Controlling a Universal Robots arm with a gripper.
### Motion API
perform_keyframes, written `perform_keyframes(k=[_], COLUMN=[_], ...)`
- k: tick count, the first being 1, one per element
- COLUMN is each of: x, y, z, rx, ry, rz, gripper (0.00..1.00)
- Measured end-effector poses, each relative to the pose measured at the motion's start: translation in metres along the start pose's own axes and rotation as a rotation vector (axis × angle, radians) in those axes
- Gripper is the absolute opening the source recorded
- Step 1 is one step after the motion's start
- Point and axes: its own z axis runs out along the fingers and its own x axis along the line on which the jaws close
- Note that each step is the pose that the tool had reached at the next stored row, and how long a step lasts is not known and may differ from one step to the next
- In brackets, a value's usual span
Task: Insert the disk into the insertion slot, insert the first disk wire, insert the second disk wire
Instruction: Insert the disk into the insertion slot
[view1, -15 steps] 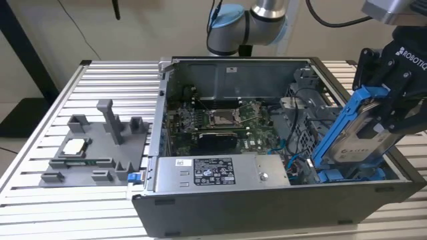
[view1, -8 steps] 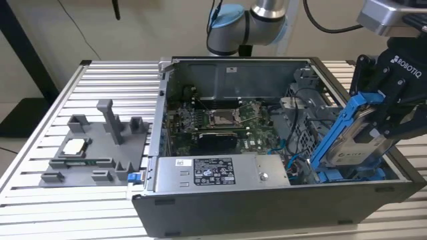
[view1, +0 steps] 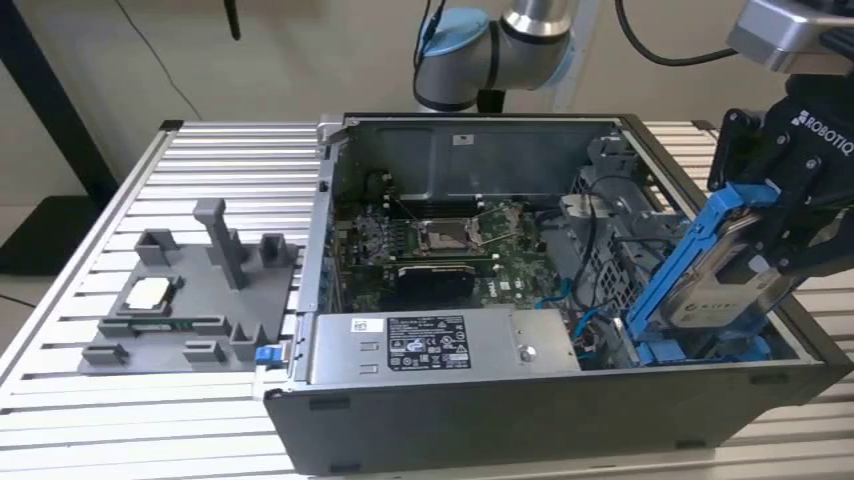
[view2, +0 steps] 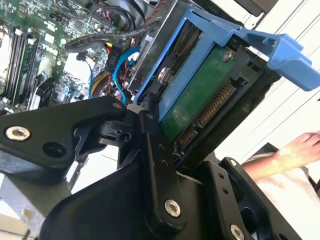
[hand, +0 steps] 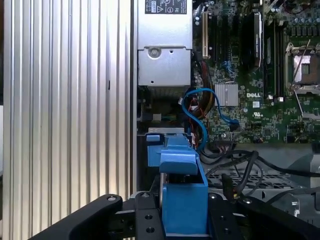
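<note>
Ribbed aluminium across the table (view1: 200, 160), with the open computer case (view1: 534, 425) lying on it, side panel off. Inside, along the near wall, the grey power-supply box (view1: 441, 345); beyond it the green motherboard (view1: 441, 245). At the exterior view's right, clamped in the gripper (view1: 763, 245), the disk (view1: 731, 290) in its blue carrier, held steeply tilted. Lower end down at the insertion slot (view1: 674, 352) in the case's corner, at its mouth or just inside, hard to tell which; upper end well above the rim. Closed across the carrier's thickness, to judge by both wrist views, with black fingers (hand: 145, 215) on either side of the blue frame. First step in hand, then: disk at the bay but not seated. Calls for pushing the drive down on end and keeping the carrier square to the bay's blue fittings, without snagging the blue cables (hand: 197, 107) curling loose just beside the slot. Neither wire plugged in, by the look of the bare connector edge (view2: 212, 107) in the second wrist view.
</note>
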Motion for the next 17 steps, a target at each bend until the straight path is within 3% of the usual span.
perform_keyframes(k=[1,2,7,8,13,14,17], x=[-0.0034,-0.0035,-0.0036,-0.0037,-0.0037,-0.0036,-0.0039], y=[-0.0008,-0.0022,-0.0066,-0.0089,-0.0052,-0.0049,-0.0041], z=[0.0049,0.0058,0.0121,0.0234,0.0321,0.0306,0.0239], rx=[-0.0002,-0.0001,-0.0002,-0.0001,-0.0002,0.0005,0.0018], ry=[-0.0095,-0.0107,-0.0107,-0.0109,-0.0125,-0.0144,-0.0184], rz=[-0.001,-0.001,-0.001,-0.001,-0.001,-0.001,0.000], gripper=[0.33,0.33,0.33,0.33,0.33,0.58,0.64])
